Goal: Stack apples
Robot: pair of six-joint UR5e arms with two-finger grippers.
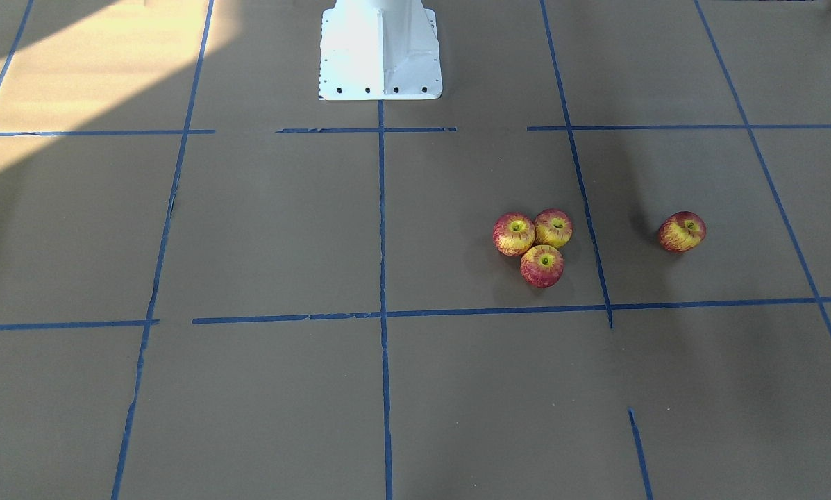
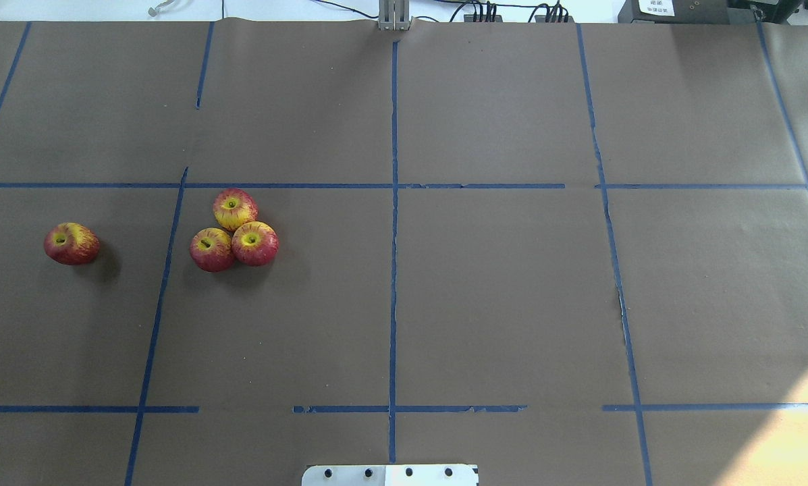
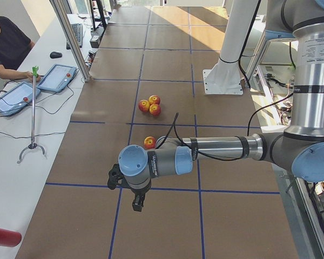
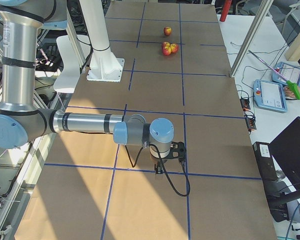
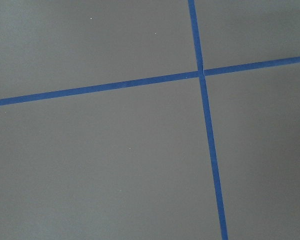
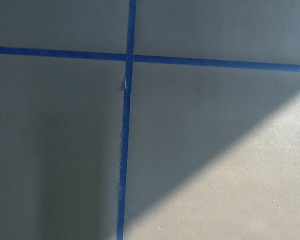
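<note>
Currently | three apples (image 2: pixel 254 243) touching, fourth apple (image 2: pixel 71 243) apart | left tool (image 3: pixel 136 203), right tool (image 4: pixel 159 170): cannot tell

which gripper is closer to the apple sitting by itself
Left. The left gripper hangs over the left end of the table, a short way out from the lone apple. The right gripper hangs over the opposite end, far from it.
</note>
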